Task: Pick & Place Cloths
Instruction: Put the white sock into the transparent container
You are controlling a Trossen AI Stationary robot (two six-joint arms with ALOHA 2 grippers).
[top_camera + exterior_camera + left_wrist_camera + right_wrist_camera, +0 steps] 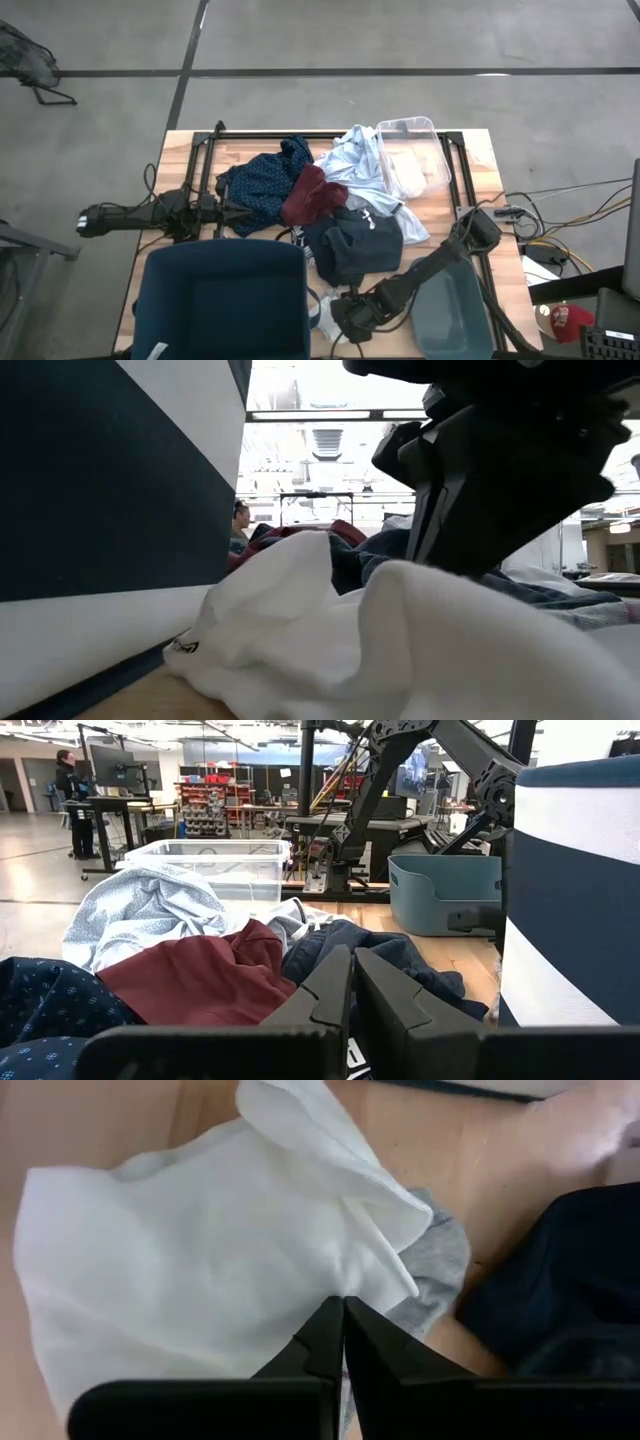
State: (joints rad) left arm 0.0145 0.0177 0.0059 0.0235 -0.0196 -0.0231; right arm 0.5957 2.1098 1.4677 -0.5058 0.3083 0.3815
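**Right hand poised over the white sock at the bench's front edge**

The right hand (342,1312), fingers pressed together and holding nothing, is positioned directly above the grey-white sock (200,1250), beside the bin (220,295). Sock folds are shown in the right wrist view and the low view. The left hand (352,965), likewise closed, waits by the bench's left edge.

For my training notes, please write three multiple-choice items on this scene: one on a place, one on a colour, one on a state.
1. Where is the right gripper?
A. over the white sock
B. inside the clear plastic box
C. on the floor

2. What colour is the piece between the dotted shirt and the pale shirt?
A. yellow
B. maroon
C. green

3. How are the fingers of the left gripper?
A. wide open
B. shut on a hanger
C. shut, holding nothing

Answers:
1 A: the right wrist view shows the sock under the fingertips.
2 B: the maroon piece lies there.
3 C: the fingers meet with nothing between.
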